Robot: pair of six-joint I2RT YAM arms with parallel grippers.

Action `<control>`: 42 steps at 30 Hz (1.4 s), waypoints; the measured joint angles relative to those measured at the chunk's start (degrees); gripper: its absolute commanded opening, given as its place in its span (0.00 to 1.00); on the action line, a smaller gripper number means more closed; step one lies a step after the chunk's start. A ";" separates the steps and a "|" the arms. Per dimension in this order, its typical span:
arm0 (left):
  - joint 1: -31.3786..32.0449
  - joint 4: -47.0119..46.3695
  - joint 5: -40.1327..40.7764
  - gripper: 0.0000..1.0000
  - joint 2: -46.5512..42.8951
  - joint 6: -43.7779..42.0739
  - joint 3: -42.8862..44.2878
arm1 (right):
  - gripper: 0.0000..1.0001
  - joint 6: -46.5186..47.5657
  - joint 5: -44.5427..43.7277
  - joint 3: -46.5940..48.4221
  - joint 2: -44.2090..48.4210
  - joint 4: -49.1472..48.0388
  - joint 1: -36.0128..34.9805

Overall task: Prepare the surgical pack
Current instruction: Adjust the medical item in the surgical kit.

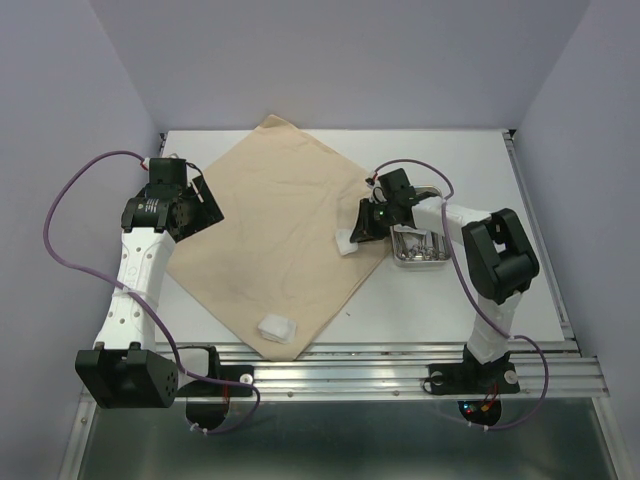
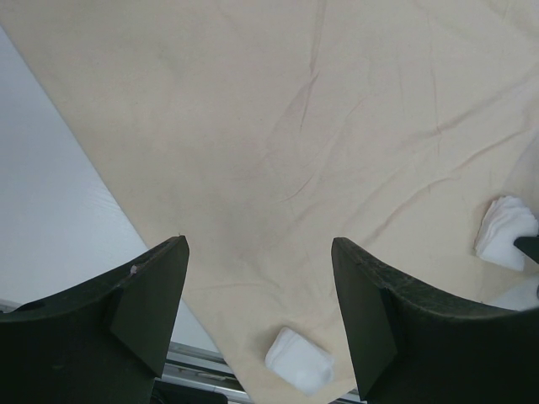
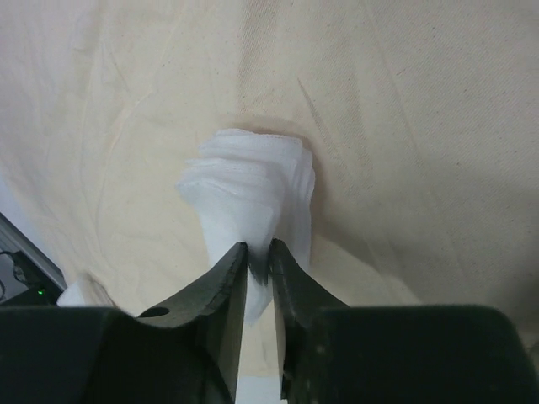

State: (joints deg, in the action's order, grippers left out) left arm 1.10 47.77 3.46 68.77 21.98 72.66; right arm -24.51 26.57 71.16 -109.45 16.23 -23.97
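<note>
The beige cloth sheet point(image 1: 278, 228) lies spread like a diamond on the white table. My right gripper point(image 1: 358, 232) is shut on a white gauze pad point(image 3: 253, 195) at the cloth's right corner; the pad also shows in the top view point(image 1: 346, 243) and in the left wrist view point(image 2: 505, 231). A second gauze pad point(image 1: 276, 327) lies near the cloth's front corner, also in the left wrist view point(image 2: 299, 360). The small steel tray point(image 1: 419, 259) with silver instruments point(image 1: 428, 243) sits right of the cloth. My left gripper point(image 2: 257, 316) is open and empty above the cloth's left edge point(image 1: 207, 203).
The aluminium rail point(image 1: 380, 370) runs along the table's near edge, between the arm bases. Purple cables point(image 1: 60, 215) loop off the left arm. Grey walls close in the table on three sides.
</note>
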 measured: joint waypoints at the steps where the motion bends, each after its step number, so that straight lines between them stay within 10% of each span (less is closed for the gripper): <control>1: 0.00 0.00 0.00 0.80 0.00 0.00 0.00 | 0.36 -0.04 -0.26 0.00 0.00 0.02 0.00; 20: 0.00 -0.02 -0.04 0.80 0.00 0.02 0.00 | 0.56 0.33 -4.31 -0.87 0.81 0.04 0.00; 42: 0.00 -0.02 -0.20 0.80 0.00 0.20 0.00 | 0.52 -2.62 1.64 -4.00 -1.03 -6.86 0.07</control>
State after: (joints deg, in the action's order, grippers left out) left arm 1.10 47.75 3.27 68.77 22.17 72.66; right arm -27.14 28.21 67.16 -110.48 9.37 -23.90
